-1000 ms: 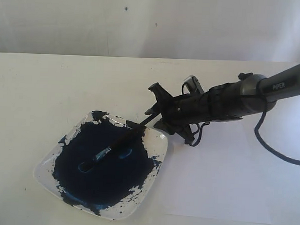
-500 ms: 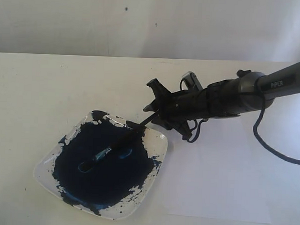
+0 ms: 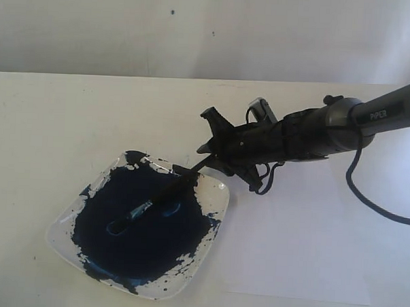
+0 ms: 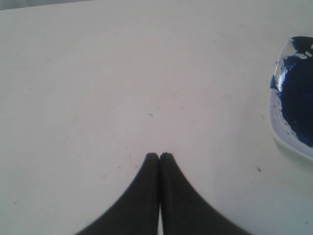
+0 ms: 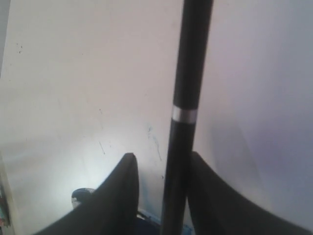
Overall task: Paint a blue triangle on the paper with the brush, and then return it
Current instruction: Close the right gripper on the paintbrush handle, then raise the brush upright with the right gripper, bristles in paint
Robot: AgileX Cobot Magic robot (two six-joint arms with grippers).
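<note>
The brush (image 3: pixel 163 196) lies slanted in the clear plate (image 3: pixel 220 195). Its silvery ferrule and bristles rest in the dark blue paint pool (image 3: pixel 140 236), and its handle sticks out over the rim. My right gripper (image 3: pixel 208 157) is open around the handle end. In the right wrist view the brush handle (image 5: pixel 188 73) leans against one finger, with a gap to the other, inside the right gripper (image 5: pixel 162 155). The paper (image 3: pixel 303 246) lies beside the plate under my right arm. No blue triangle shows on it. My left gripper (image 4: pixel 159 154) is shut on nothing above bare tabletop.
The plate's rim (image 4: pixel 276 117) shows at the edge of the left wrist view. A black cable (image 3: pixel 366 198) hangs from the right arm over the paper's far side. A white wall stands behind the table's back edge.
My right gripper has shifted slightly up and toward the plate around the handle end. The brush has stayed in the plate. Almost nothing moved in the last half second.
</note>
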